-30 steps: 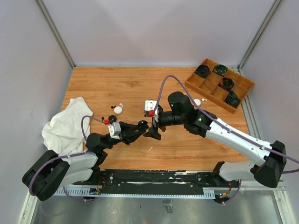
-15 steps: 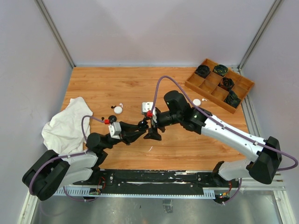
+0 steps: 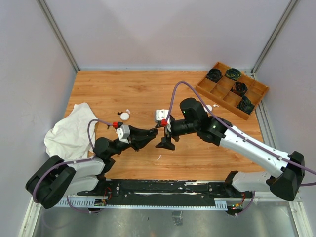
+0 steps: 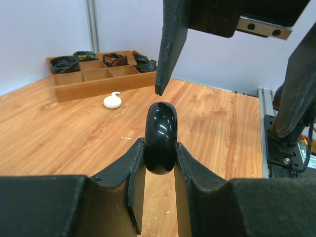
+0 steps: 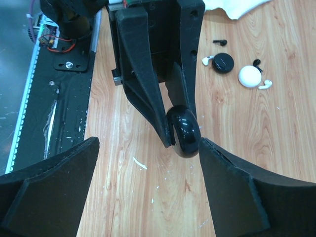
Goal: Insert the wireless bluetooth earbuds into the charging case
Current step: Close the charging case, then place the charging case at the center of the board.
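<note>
Both arms have shifted since a second ago: the left gripper (image 3: 147, 134) has moved only a touch, while the right gripper (image 3: 165, 142) has edged slightly to the right and now faces it tip to tip. The left jaws are clamped on a black charging case (image 4: 160, 136), held edge-on above the wooden table (image 3: 123, 89). The right jaws stand wide apart on either side of it, holding nothing. The wireless bluetooth earbuds (image 5: 265, 85) are not in play yet (white and black ones lie loose on the table, well apart from the grippers), beside a white puck (image 5: 250, 76) and a second black puck (image 5: 223, 63). Judged from this, the task is at an early stage: a case is presented and appears shut, so opening it and fetching and seating each earbud all remain.
</note>
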You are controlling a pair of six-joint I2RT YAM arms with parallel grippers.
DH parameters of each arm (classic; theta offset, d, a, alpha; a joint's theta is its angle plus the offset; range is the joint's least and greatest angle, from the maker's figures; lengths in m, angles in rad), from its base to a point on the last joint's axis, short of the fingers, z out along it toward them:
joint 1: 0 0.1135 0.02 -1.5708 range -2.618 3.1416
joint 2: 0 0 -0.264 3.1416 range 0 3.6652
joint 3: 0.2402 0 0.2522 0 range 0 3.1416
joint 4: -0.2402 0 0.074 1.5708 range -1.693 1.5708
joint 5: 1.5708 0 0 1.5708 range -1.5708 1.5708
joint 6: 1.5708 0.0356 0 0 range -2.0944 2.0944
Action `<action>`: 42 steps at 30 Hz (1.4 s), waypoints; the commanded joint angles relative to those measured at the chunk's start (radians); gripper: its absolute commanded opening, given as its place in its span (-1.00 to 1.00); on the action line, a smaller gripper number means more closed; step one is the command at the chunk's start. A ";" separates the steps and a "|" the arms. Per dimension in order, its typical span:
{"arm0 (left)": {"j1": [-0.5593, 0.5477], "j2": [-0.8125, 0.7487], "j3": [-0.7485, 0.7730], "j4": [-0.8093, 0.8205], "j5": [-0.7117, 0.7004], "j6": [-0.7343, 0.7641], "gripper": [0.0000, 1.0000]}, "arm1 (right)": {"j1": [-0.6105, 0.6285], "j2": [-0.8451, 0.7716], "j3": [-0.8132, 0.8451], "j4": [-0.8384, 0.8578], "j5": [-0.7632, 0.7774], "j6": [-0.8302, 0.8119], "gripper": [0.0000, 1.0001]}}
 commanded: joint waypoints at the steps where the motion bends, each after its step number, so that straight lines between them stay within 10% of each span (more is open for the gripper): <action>1: 0.004 0.011 0.041 -0.024 -0.041 -0.028 -1.00 | -0.007 -0.030 -0.027 -0.001 0.089 0.025 0.66; 15: 0.004 0.164 0.316 -0.591 -0.222 -0.316 -0.93 | -0.007 -0.170 -0.236 0.145 0.698 0.294 0.76; 42: 0.001 0.736 0.672 -0.818 -0.109 -0.697 -0.64 | -0.015 -0.340 -0.456 0.214 0.878 0.345 0.81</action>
